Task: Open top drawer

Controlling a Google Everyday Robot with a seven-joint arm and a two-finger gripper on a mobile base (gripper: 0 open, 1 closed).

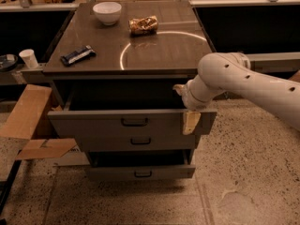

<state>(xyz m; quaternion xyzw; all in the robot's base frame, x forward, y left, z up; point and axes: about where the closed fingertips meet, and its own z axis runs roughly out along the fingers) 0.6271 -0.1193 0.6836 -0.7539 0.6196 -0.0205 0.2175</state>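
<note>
Camera view shows the cabinet (159, 55) with the top drawer (93, 123) already pulled well out, so the task looks nearly done; perhaps a little more pull is left. The gripper (188, 114) sits over the drawer's right front edge; it is open and does not clamp there.
</note>
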